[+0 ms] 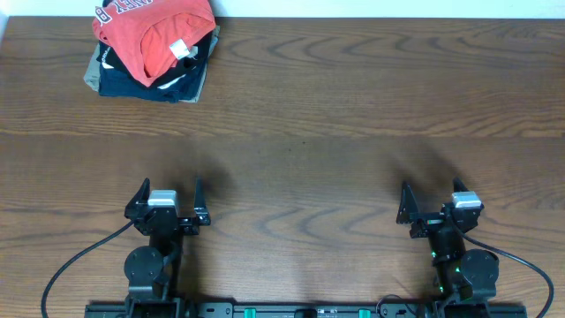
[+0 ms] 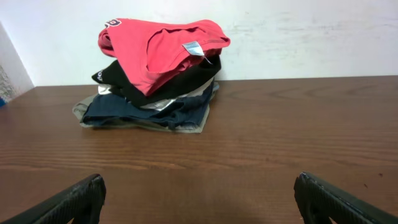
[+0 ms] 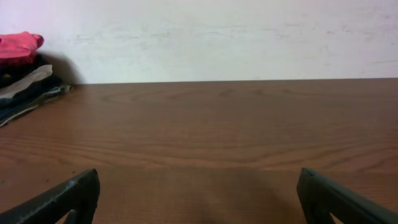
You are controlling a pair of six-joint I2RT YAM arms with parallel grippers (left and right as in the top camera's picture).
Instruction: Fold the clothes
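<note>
A crumpled red-orange cotton T-shirt (image 1: 150, 31) topped a pile of dark folded garments (image 1: 146, 81) at the frame's upper left, apparently awaiting folding on the brown wooden counter (image 1: 309, 115). Left fingers (image 1: 143, 188) and right fingers (image 1: 405, 196) stood wide apart, empty, near the lower edge. Its white neck label (image 1: 180, 48) and lettering proved illegible.

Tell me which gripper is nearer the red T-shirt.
Left. The left gripper faces the red T-shirt almost straight ahead; the right gripper sits far off to its right.
</note>
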